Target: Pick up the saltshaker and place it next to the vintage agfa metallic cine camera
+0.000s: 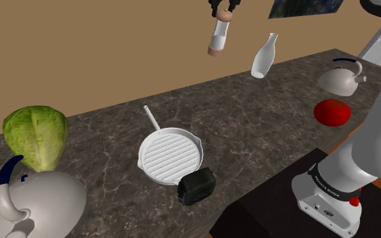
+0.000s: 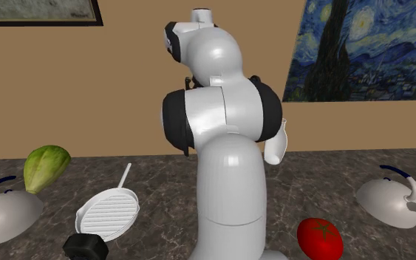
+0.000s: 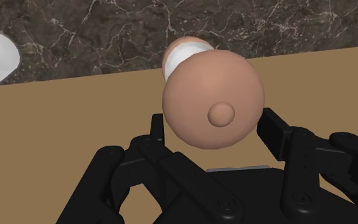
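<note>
One relation decides your next move: on the counter (image 1: 94, 135), at its near edge just beside the white grill pan (image 1: 170, 157), sits the black cine camera (image 1: 196, 186). The saltshaker (image 1: 218, 35) hangs high above it, seemingly farther back, near upright, its top clasped by the hand (image 1: 224, 9).

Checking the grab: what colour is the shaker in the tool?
The tall saltshaker is white-bodied with pinkish-tan ends; clearest in the shoulder view.
</note>
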